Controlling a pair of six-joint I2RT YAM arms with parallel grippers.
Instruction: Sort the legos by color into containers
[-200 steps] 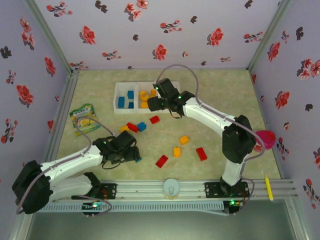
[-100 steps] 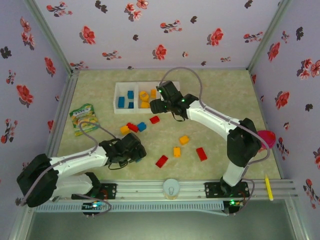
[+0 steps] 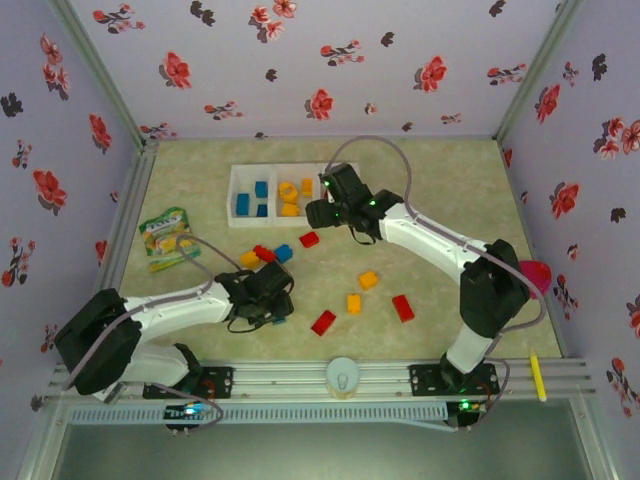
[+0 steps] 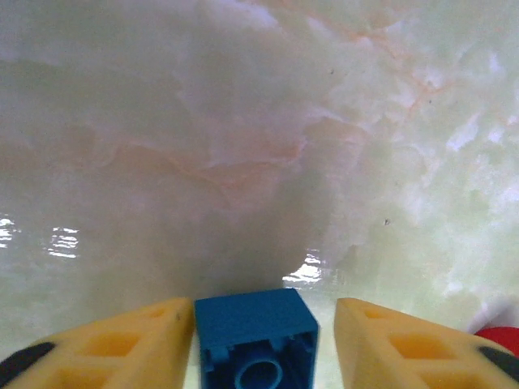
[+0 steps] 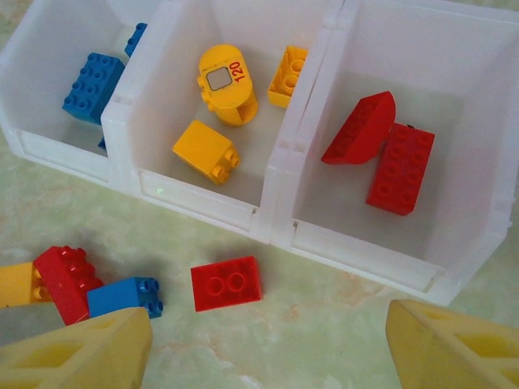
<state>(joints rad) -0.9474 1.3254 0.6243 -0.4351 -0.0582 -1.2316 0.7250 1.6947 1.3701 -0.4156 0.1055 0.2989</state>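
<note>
Left tool [image 4: 265, 328] straddled blue brick [image 4: 255, 344], lower centre of frame; clamped or not, could not tell. Right tool [image 5: 268, 348] stood wide apart over surface [image 5: 340, 304], just below tray [image 5: 280, 198].

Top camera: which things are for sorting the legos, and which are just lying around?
For the job: legos, white tray.
Just lying about: green snack packet, pink cup, yellow stick.

white tray [image 5: 274, 212]: sitting level, holding blue bricks [image 5: 93, 75], yellow bricks [image 5: 207, 151], red bricks [image 5: 400, 168] in separate compartments
loose legos [image 3: 353, 303]: lying scattered near the tray
</note>
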